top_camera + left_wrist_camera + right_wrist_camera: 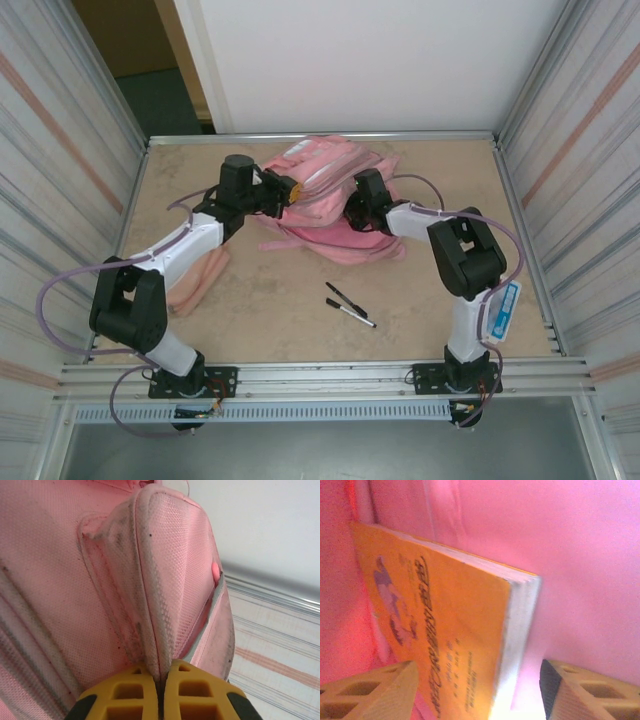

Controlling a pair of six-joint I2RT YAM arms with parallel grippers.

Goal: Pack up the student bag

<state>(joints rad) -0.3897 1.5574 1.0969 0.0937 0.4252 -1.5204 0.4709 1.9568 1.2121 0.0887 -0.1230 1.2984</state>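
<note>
Pouch (pixel 203 278), narrow and pink, lies on the left side of the table (pixel 270 325), close beside the left arm. That arm reaches toward the far middle, where the left gripper (pixel 292 190) meets the left edge of the student bag (pixel 325 165). From the left wrist, the yellow fingers (pixel 125 692) of the left gripper (pixel 161 680) are pressed together on a piped fold of the student bag (pixel 90 580), which rises upright from between them. The bag lies slumped at the far centre of the table, near the back wall. On its right side the right gripper (pixel 352 212) is pushed in among the fabric. From the right wrist, the right gripper (pixel 477 672) has its fingers (pixel 370 692) standing apart with an orange book (pixel 445 625) lying between them against the bag's pink lining (pixel 580 555); a gap separates the right finger from the book's page edge. Nearer, right of centre, a pen (pixel 346 300) and a second pen (pixel 350 313) lie side by side on the bare tabletop, well apart from the bag.
</note>
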